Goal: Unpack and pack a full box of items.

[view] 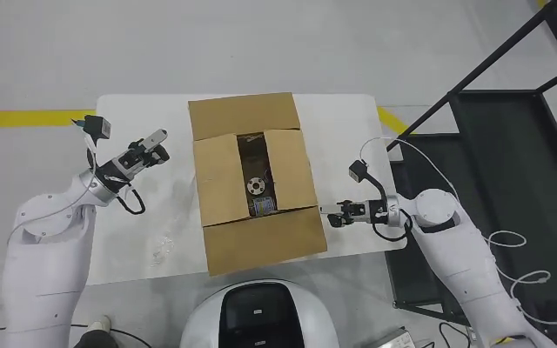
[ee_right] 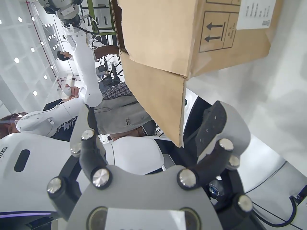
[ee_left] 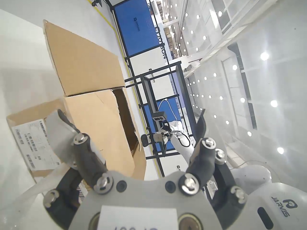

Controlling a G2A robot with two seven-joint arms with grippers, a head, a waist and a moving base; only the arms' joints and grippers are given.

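One cardboard box (view: 252, 183) sits mid-counter (view: 348, 122), its side flaps partly folded in, and packed items (view: 256, 187) show through the gap between them. The left hand (view: 162, 146) hangs released and empty near the box's left side. The right hand (view: 333, 217), also released, is just beside its near right corner.

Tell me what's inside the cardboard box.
Through the gap between the flaps of the box, a round disc-like item and a blue-printed item show. The flaps cover everything else inside.
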